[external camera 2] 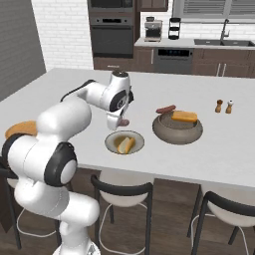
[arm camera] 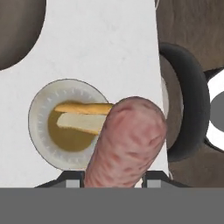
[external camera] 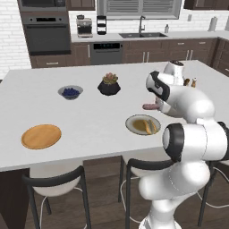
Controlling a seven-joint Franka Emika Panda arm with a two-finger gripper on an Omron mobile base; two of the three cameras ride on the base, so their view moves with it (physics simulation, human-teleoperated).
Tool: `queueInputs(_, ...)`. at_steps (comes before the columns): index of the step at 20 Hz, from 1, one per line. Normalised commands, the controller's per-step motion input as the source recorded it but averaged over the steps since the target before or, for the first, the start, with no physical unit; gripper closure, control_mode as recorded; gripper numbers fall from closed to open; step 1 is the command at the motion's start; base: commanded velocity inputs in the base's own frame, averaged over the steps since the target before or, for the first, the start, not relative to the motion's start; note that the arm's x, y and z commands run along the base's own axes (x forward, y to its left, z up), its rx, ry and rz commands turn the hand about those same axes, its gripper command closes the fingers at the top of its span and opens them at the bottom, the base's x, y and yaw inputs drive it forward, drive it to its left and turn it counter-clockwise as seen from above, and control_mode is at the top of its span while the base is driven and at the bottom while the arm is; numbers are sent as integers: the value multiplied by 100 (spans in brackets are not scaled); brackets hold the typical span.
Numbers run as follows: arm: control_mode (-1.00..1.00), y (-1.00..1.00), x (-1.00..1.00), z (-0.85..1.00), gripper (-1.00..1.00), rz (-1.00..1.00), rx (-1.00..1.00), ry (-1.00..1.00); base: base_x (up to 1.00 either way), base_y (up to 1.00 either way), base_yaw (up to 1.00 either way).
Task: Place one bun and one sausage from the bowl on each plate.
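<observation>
My gripper (external camera 2: pixel 121 122) is shut on a pink-brown sausage (external camera 2: pixel 124 122), which hangs a little above the pale grey plate with a brown centre (external camera 2: pixel 110 144). In the hand view the sausage (arm camera: pixel 127 140) juts out between the fingertips, over the near right side of this plate (arm camera: pixel 39 109). A split bun (arm camera: pixel 83 116) lies on the plate. The tan-grey bowl (external camera 2: pixel 178 130) stands to the right of the plate and holds another bun (external camera 2: pixel 185 116) and a sausage (external camera 2: pixel 165 109). The orange-brown wooden plate (external camera: pixel 41 136) lies bare at the counter's near left.
A small grey bowl of blue berries (external camera: pixel 70 92) and a black plant pot (external camera: pixel 109 84) stand farther back on the white counter (external camera: pixel 89 116). Salt and pepper shakers (external camera 2: pixel 224 106) are behind the big bowl. Black-framed stools (external camera: pixel 53 188) sit under the near edge.
</observation>
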Motion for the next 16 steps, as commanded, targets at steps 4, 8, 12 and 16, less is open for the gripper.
queueInputs(4, -100, 26, 46, -14, 100, 45, -5, 1, 0, 0, 0)
queueInputs(8, -100, 43, 50, -36, 100, 43, -15, 0, 0, 0, 0)
queueInputs(12, -100, 28, 44, -60, 100, 41, -19, 0, 0, 0, 0)
queueInputs(16, -100, 25, 23, -63, 100, 35, -20, -7, 0, 0, 0)
